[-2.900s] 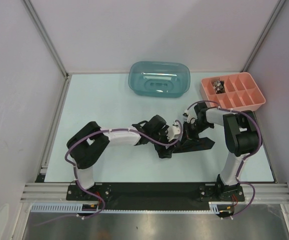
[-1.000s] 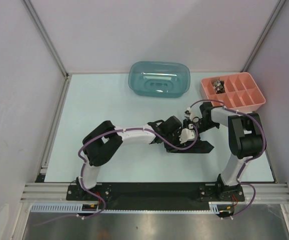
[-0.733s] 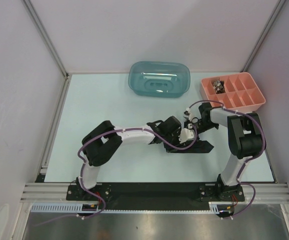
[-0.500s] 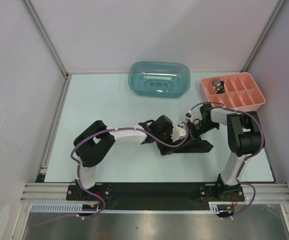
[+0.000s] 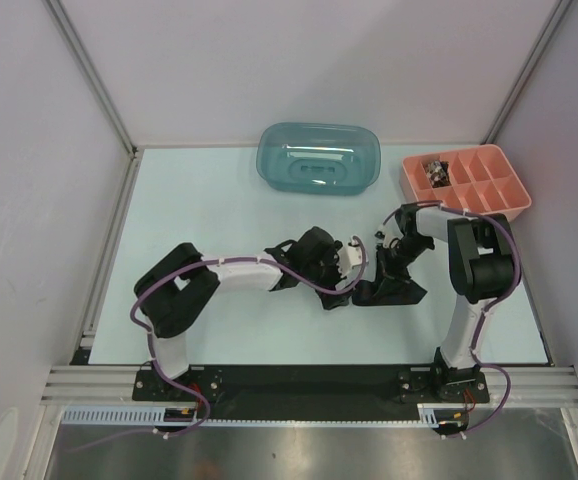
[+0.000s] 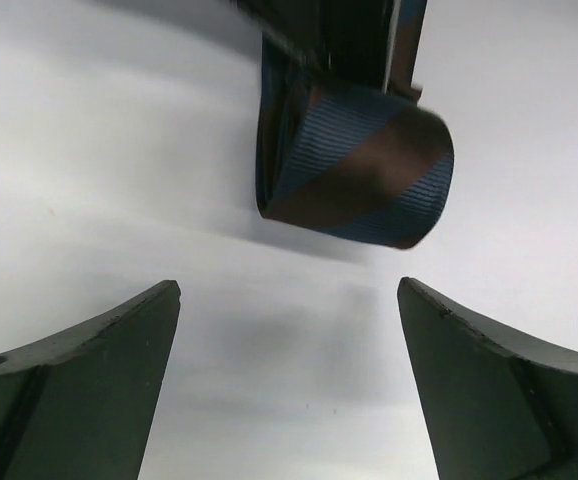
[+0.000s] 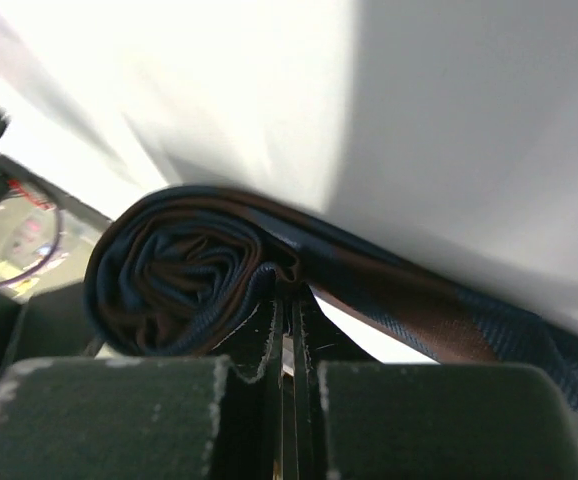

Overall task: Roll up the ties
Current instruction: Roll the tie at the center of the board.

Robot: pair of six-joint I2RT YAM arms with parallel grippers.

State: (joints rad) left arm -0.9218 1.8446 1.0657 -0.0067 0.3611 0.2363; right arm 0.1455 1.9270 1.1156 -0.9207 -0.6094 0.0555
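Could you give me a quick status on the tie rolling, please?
Left hand open, clear of the tie. Right hand shut on the tie, rolled at one end. Behind, tub and tray stand apart.

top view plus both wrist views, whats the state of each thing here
tie, partly rolled, tail loose
left end effector, open, clear of the roll
right end effector, shut on the tie beside the roll
teal tub, nothing visible inside
pink tray, small items in one corner compartment, others empty
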